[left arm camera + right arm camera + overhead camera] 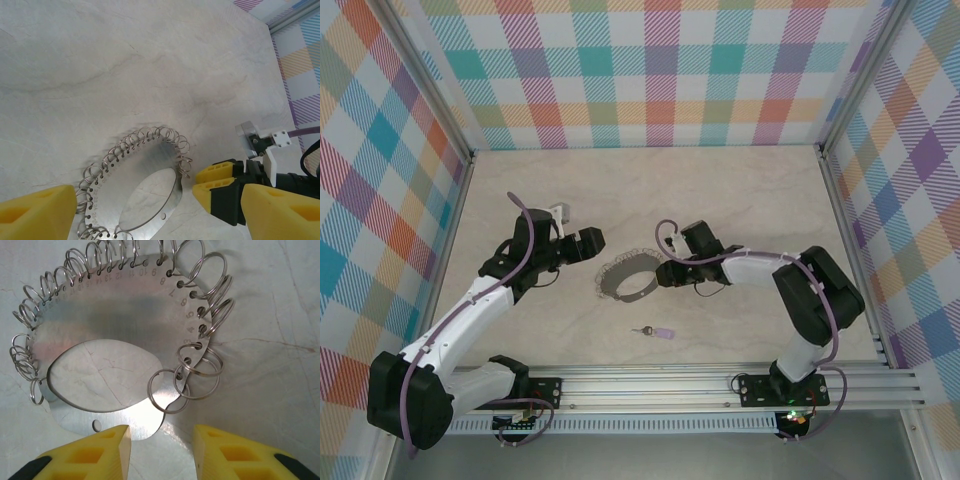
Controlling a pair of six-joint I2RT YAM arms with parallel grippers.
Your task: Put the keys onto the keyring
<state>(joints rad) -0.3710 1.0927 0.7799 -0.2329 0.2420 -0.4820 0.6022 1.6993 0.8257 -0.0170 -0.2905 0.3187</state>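
The ring [620, 268] was lying flat on the table [740, 200], roughly between the two arms. The key [642, 330] with its lilac tag [664, 332] sat on its own nearer the bases, well apart from both grippers and not on any loop yet. My read: the arms were dealing with the ring first, since you'd want it pinned or lifted before threading something that tiny onto a wire loop.

The right gripper [666, 272] was right at the ring's right edge. Its own wrist camera made that much clearer. The jaws were apart, and the ring's near edge and a couple of loose loops [172, 390] sat just ahead of the yellow fingertips [107, 440]. Nothing looked pinched as far as I could tell. The left gripper [590, 243] hovered just beside the ring's upper-left side, spread wide and holding nothing.

The overhead view gave me the layout and where the key was. The right wrist view gave the fine stuff, like the stamped numbers [187, 304] next to the holes. The left wrist view caught the right gripper's fingers [215, 174] just beside the ring's rim, which helped me judge how close they were.
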